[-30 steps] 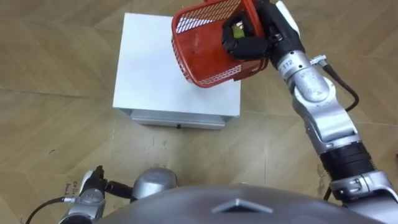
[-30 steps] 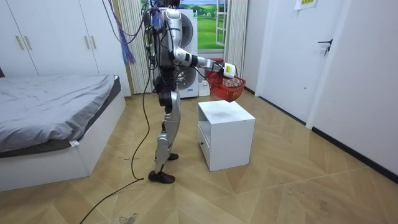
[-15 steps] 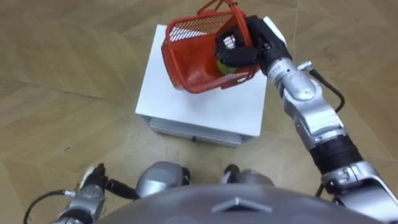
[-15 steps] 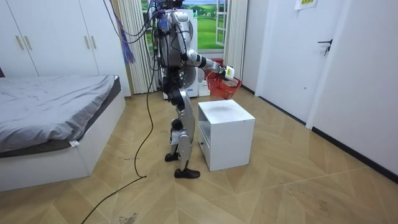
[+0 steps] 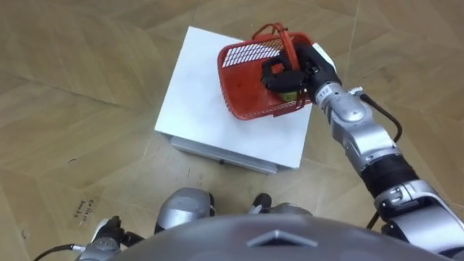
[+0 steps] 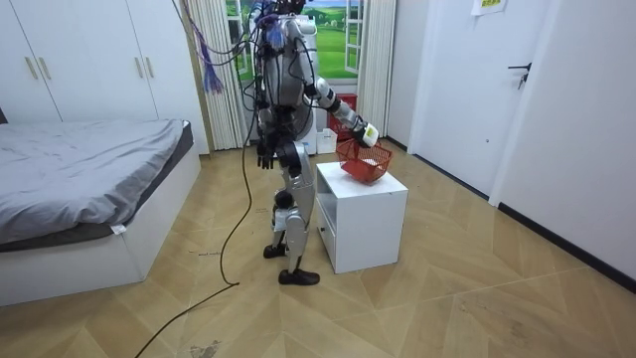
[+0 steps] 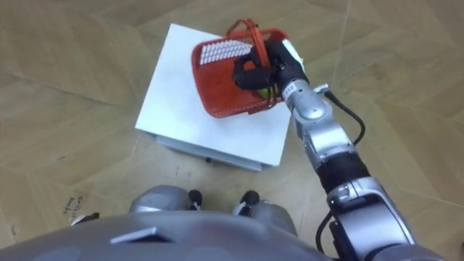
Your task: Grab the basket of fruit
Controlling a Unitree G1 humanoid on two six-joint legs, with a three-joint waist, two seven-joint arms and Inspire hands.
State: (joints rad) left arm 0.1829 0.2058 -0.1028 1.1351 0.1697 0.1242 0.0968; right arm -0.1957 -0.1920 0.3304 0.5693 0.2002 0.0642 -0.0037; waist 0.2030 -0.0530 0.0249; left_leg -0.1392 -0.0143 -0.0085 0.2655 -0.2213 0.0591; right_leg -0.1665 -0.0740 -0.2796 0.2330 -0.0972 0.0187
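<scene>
A red mesh fruit basket (image 5: 250, 83) with thin wire handles sits tilted low over the far right part of a white cabinet's top (image 5: 203, 94). I cannot tell whether it touches the top. My right hand (image 5: 290, 71) is curled round the basket's handle. Something greenish (image 5: 289, 92) peeks out inside the basket behind the fingers. In the room view I stand close against the cabinet (image 6: 363, 214), right arm stretched down to the basket (image 6: 362, 163). My left hand (image 6: 263, 156) hangs at my side, away from the basket.
The cabinet's drawer front (image 5: 217, 152) faces me, with wooden floor all round. In the room view a bed (image 6: 89, 189) lies at the left, a washing machine (image 6: 308, 94) stands behind me, and a white door (image 6: 566, 109) is at the right.
My right arm has brought the basket down from the air to the cabinet top. I have stepped up to the cabinet, and the eye view has shifted with me.
</scene>
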